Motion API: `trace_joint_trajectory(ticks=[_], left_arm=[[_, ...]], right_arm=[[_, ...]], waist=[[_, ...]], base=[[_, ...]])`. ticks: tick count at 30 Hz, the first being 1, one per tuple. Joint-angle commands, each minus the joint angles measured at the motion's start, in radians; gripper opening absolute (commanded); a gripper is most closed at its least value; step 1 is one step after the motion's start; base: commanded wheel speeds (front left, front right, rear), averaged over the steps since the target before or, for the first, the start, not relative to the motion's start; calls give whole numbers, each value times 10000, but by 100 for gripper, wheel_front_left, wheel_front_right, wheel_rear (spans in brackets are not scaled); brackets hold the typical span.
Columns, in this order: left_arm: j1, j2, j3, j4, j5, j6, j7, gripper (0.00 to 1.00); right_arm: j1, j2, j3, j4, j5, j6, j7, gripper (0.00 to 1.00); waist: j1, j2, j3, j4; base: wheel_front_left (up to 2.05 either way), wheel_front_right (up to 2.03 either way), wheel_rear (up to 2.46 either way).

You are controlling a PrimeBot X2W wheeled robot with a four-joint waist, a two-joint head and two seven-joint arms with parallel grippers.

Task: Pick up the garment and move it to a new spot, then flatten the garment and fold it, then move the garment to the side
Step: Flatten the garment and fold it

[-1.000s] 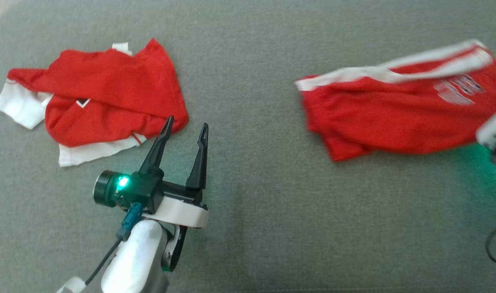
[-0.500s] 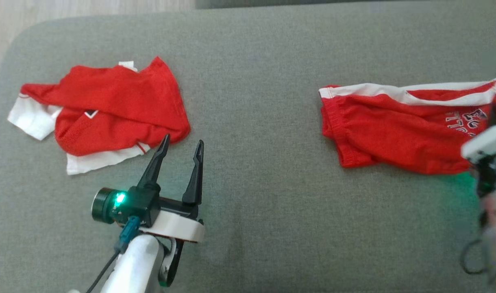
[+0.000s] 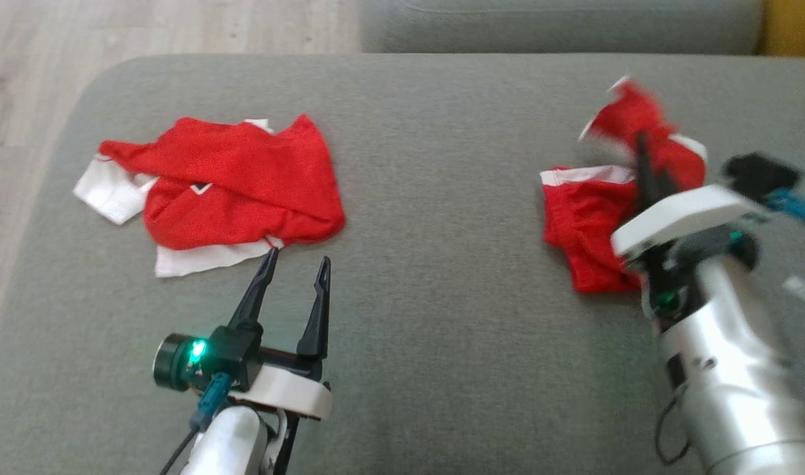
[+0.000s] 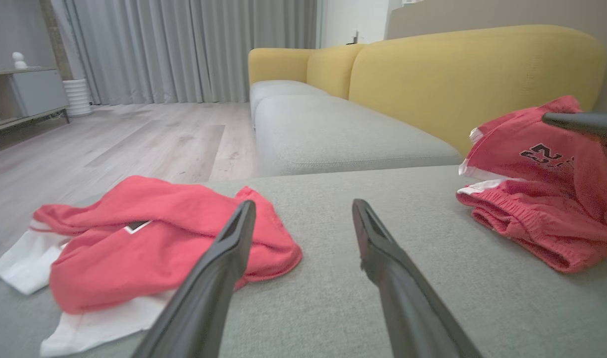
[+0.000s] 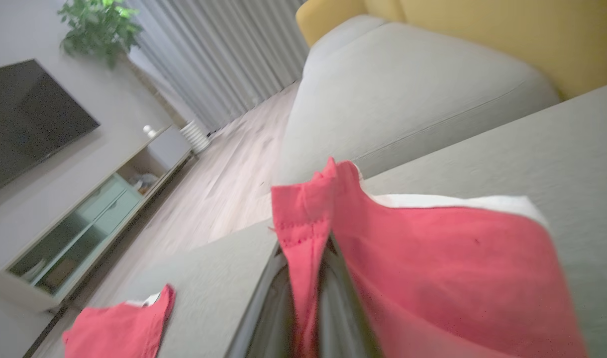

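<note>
Head view, left to right: wood floor [image 3: 145, 26] runs past the left edge of the grey sofa cushion [image 3: 429, 198]. A crumpled red-and-white garment [image 3: 237, 188] lies on the cushion's left part, with white panels sticking out at its left and lower edges. Just below it is the left gripper [image 3: 297, 258], jaws open, nothing between them. Its left fingertip is right at the garment's lower hem; touching or just short, can't tell. A green LED is lit on the wrist camera housing [image 3: 176, 353]. The left wrist view agrees: both fingers [image 4: 224, 258] are spread over the cushion, and that garment lies just beyond the left one.

Right side: the red shorts [image 3: 584, 224], with a white side stripe, are on the cushion's right part, well apart from the other garment. The waistband end lies on the cushion. The other end is lifted above it and blurred. Over the shorts is the right gripper [image 3: 642, 142], jaws closed on the lifted cloth. In the right wrist view a stitched red hem is pinched between its two fingers [image 5: 261, 308]. The fabric drapes off to the right with a white edge along the top.

The left wrist view shows black lettering on the raised part and the elastic waistband down on the cushion. One dark finger of the right gripper shows at the far right edge, above the shorts.

Behind: grey curtains [image 4: 184, 49], a second grey seat cushion [image 4: 333, 134] and a yellow sofa back [image 4: 472, 74].
</note>
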Motion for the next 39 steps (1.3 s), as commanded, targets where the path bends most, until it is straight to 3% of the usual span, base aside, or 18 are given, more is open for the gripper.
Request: trace_joint_trajectory(ticks=[1, 11, 17, 18, 19, 24, 30, 36, 39], left_arm=[[-127, -18, 425, -209, -38, 14, -65, 100], [112, 78, 565, -198, -99, 42, -65, 100], [144, 55, 543, -225, -110, 60, -65, 100], [144, 51, 533, -221, -112, 54, -65, 100], [140, 50, 519, -210, -111, 44, -65, 100], [91, 63, 503, -177, -94, 33, -65, 100], [24, 51, 651, -334, -190, 1, -65, 100], [-59, 50, 804, -399, -172, 6, -65, 100], [-59, 25, 880, -491, -164, 15, -65, 100]], right_arm=[[-28, 139, 809, -531, 263, -9, 40, 0], [623, -686, 3487, -291, 206, -9, -70, 0], [668, -1234, 5213, 548, -1084, -9, -528, 0], [615, -1294, 5444, 708, -1376, -9, -685, 33], [575, -1306, 5563, 922, -1582, -9, -794, 100], [333, -1169, 5466, 1350, -2063, -9, -1604, 100], [467, -1229, 4557, 623, -2355, -9, -1917, 100], [1293, -1346, 2682, -1095, -3129, -9, -1930, 100], [1980, -1011, 1393, -1949, -3739, -9, -1932, 100]], waist=[[0, 0, -132, 278], [0, 0, -355, 657], [0, 0, -465, 521], [0, 0, -475, 471], [0, 0, -485, 417], [0, 0, -591, 38], [0, 0, -709, -581], [0, 0, -703, -1144], [0, 0, -619, -1346]], base=[[0, 0, 0], [0, 0, 0], [0, 0, 0], [0, 0, 0], [0, 0, 0], [0, 0, 0], [0, 0, 0], [0, 0, 0], [0, 0, 0]])
